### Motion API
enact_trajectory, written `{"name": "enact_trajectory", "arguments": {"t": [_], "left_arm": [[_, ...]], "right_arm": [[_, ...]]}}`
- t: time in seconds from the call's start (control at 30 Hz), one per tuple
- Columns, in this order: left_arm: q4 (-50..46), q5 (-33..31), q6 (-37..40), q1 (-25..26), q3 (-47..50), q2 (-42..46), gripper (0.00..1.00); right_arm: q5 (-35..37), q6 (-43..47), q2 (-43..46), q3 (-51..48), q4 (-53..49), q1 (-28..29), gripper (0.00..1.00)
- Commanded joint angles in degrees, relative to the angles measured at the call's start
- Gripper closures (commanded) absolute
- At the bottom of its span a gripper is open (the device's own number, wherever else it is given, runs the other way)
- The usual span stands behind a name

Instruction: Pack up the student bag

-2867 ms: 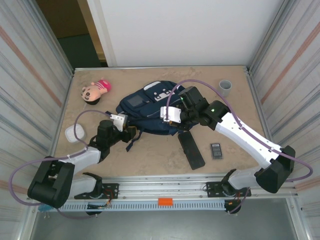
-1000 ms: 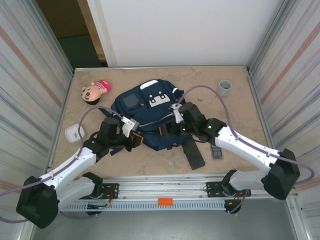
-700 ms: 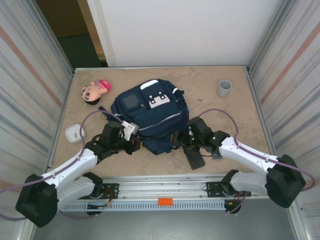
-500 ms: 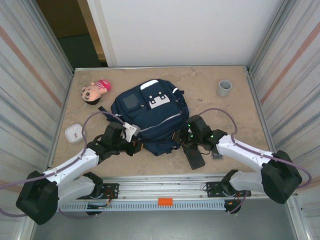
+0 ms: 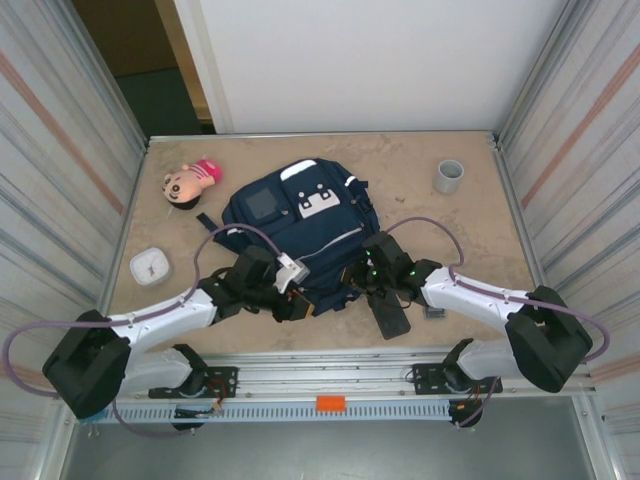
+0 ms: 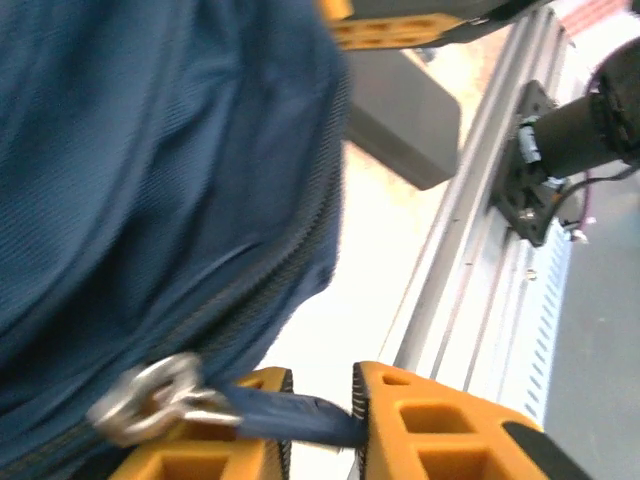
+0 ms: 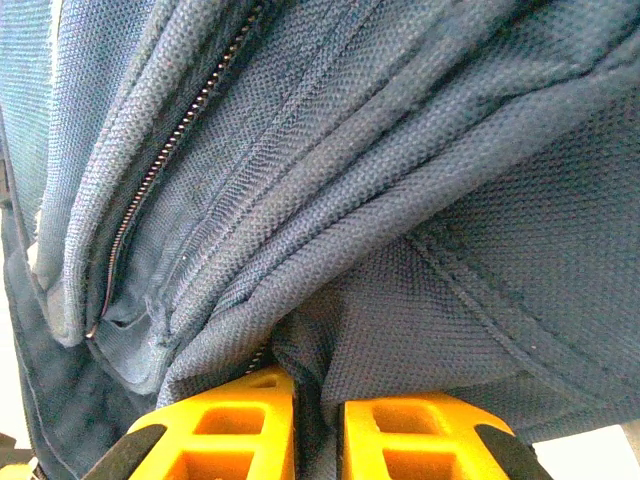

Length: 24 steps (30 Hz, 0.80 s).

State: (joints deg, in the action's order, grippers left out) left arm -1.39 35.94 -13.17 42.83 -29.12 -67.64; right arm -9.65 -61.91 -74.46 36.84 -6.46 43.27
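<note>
The student bag (image 5: 300, 222), navy with white patches, lies flat in the middle of the table. My left gripper (image 5: 294, 293) is at its near edge. In the left wrist view its orange jaws (image 6: 320, 385) stand apart, with a blue pull tab (image 6: 290, 415) lying loosely across the gap, joined to a metal zipper ring (image 6: 150, 395). My right gripper (image 5: 358, 275) is at the bag's near right corner. Its orange fingers (image 7: 318, 395) are around a fold of the bag's navy fabric (image 7: 330, 250), beside a closed zipper (image 7: 150, 190).
A pink-clothed doll (image 5: 190, 182) lies at the back left and a grey cup (image 5: 449, 176) at the back right. A white object (image 5: 150, 266) sits at the left. A black flat case (image 5: 385, 312) and a small dark device (image 5: 432, 311) lie beside the right arm. The metal rail (image 6: 480, 230) runs close along the front.
The left gripper slid right along the bag's near edge and its jaws closed partway. The right gripper came down to the bag's corner and opened slightly around the fabric.
</note>
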Motion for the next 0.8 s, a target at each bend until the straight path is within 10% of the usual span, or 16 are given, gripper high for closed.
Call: {"name": "enact_trajectory", "arguments": {"t": [0.0, 0.33, 0.77], "left_arm": [[2.71, 5.27, 2.39, 1.56, -3.43, 0.28, 0.7], [-17.36, -9.83, 25.64, -0.88, -7.97, 13.4, 0.37], [-30.03, -14.99, 63.41, -11.11, -9.24, 10.62, 0.24]], "right_arm": [[-0.86, 2.85, 0.81, 2.31, 2.03, 0.02, 0.87], [-4.72, 21.92, 9.2, 9.25, -17.19, -5.25, 0.7], [-3.24, 31.82, 13.85, 14.69, -27.65, -2.12, 0.5]]}}
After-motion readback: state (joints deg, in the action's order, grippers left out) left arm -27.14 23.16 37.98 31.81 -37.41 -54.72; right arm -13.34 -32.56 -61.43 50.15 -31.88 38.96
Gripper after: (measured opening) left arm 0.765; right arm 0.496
